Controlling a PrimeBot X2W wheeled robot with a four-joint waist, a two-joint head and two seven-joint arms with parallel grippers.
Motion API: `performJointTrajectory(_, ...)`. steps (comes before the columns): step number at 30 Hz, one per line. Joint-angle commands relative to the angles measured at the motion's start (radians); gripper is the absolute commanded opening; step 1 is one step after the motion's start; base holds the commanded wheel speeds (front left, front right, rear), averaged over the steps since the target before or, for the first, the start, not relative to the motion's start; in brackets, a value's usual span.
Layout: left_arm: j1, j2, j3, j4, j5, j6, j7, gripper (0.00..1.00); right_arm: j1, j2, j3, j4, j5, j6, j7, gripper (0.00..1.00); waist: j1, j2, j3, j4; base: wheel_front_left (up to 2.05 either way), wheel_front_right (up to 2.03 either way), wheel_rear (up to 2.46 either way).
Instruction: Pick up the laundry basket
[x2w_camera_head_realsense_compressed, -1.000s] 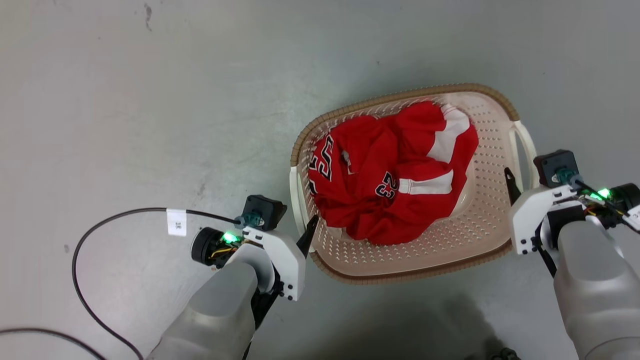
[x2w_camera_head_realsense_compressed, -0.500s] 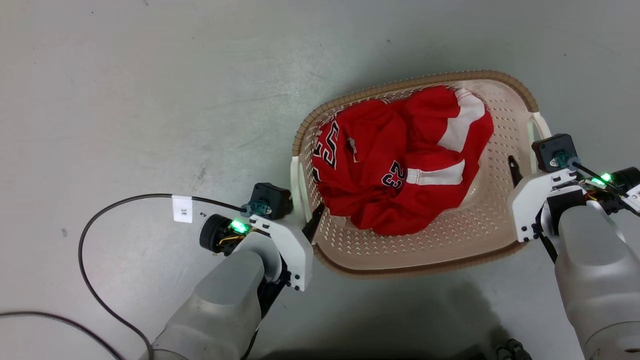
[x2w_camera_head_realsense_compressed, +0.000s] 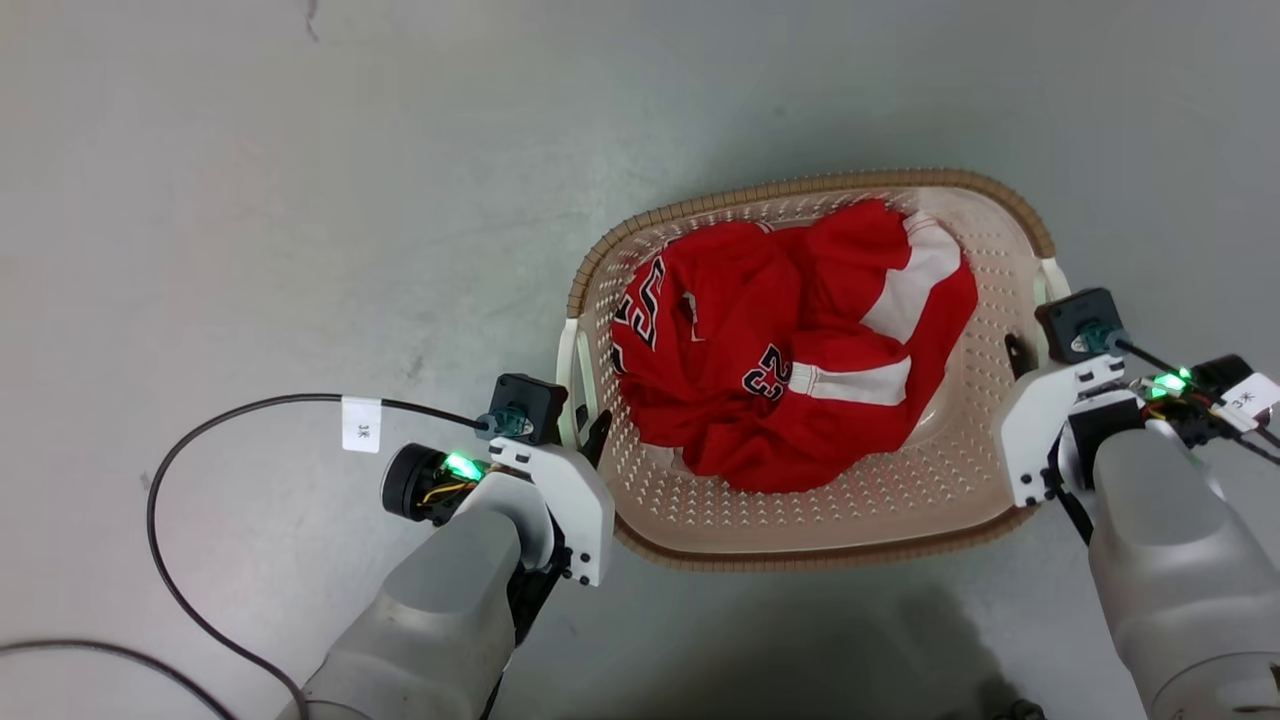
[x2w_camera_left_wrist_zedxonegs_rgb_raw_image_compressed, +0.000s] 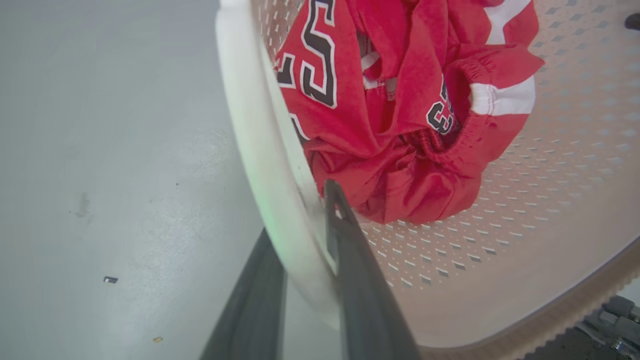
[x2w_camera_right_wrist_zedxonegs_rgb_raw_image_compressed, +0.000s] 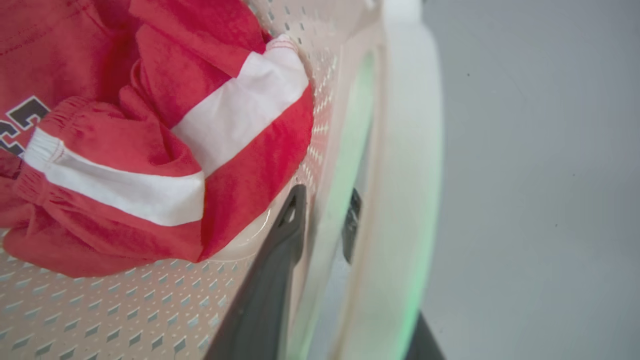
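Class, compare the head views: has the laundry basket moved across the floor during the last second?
Yes. The laundry basket has shifted to the robot's left: its left side now lies closer to the dark floor mark.

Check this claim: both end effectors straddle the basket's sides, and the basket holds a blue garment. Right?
No. The garment is red, not blue, as the head view shows. The left end effector and right end effector do straddle the basket's sides.
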Motion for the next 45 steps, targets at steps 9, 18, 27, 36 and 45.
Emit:
performJointTrajectory(9, 0.038, 0.005, -0.016, 0.041, -0.044, -0.006, -0.008, 0.0, 0.068, 0.005, 0.022, 0.028, -0.015, -0.002, 0.027, 0.0, 0.0, 0.0, -0.167, 0.002, 0.0, 0.0, 0.0)
performJointTrajectory(18, 0.078, 0.018, -0.017, 0.062, -0.101, -0.006, 0.024, 0.0, 0.118, 0.032, 0.049, 0.05, -0.006, -0.002, 0.053, 0.0, 0.0, 0.0, -0.32, 0.002, 0.0, 0.0, 0.0)
performJointTrajectory(27, 0.11, 0.049, -0.032, 0.045, -0.16, -0.004, 0.113, 0.0, 0.192, 0.038, 0.157, 0.057, 0.086, -0.002, 0.128, 0.0, 0.0, 0.0, -0.444, 0.008, 0.0, 0.0, 0.0)
performJointTrajectory(36, 0.123, 0.103, -0.084, 0.005, -0.211, -0.004, 0.258, 0.0, 0.246, 0.038, 0.481, 0.058, 0.399, -0.001, 0.252, 0.0, 0.0, 0.0, -0.576, 0.006, 0.0, 0.0, 0.0)
performJointTrajectory(45, 0.1, 0.164, -0.148, -0.041, -0.266, -0.004, 0.425, 0.0, 0.247, 0.038, 0.726, 0.059, 0.654, -0.001, 0.374, 0.0, 0.0, 0.0, -0.707, 0.008, 0.0, 0.0, 0.0)
